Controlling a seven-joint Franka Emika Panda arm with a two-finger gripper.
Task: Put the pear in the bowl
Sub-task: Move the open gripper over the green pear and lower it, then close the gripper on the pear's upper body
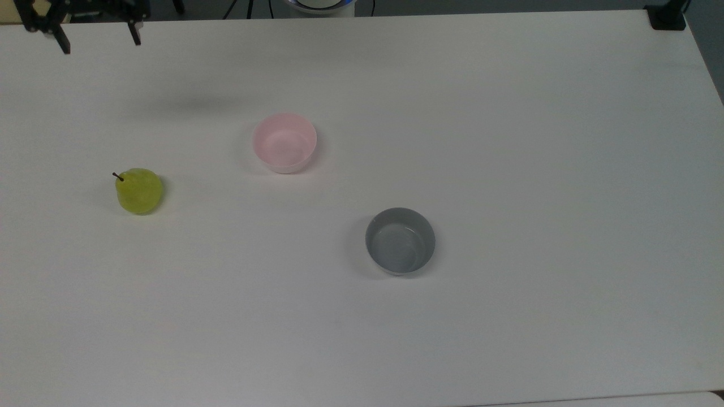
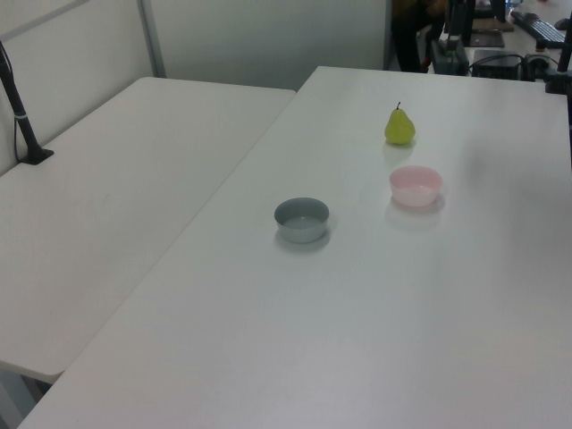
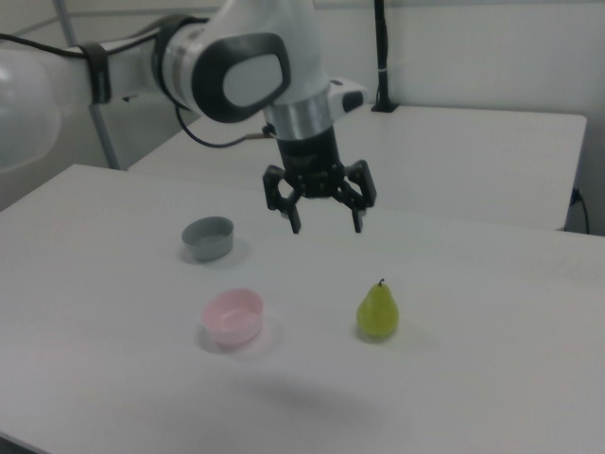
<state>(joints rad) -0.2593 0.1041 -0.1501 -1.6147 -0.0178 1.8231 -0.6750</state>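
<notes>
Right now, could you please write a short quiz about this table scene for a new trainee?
1. True or false: the pear already lies inside the pink bowl.
2. In the right view, the tool is: A) shut on the pear, B) open and above the table, C) resting in the grey bowl.
3. Fill in: in the top view, the bowl nearer to the pear is the ____ one.

Key
1. False: the pear stands upright on the table, apart from both bowls.
2. B.
3. Pink.
</notes>
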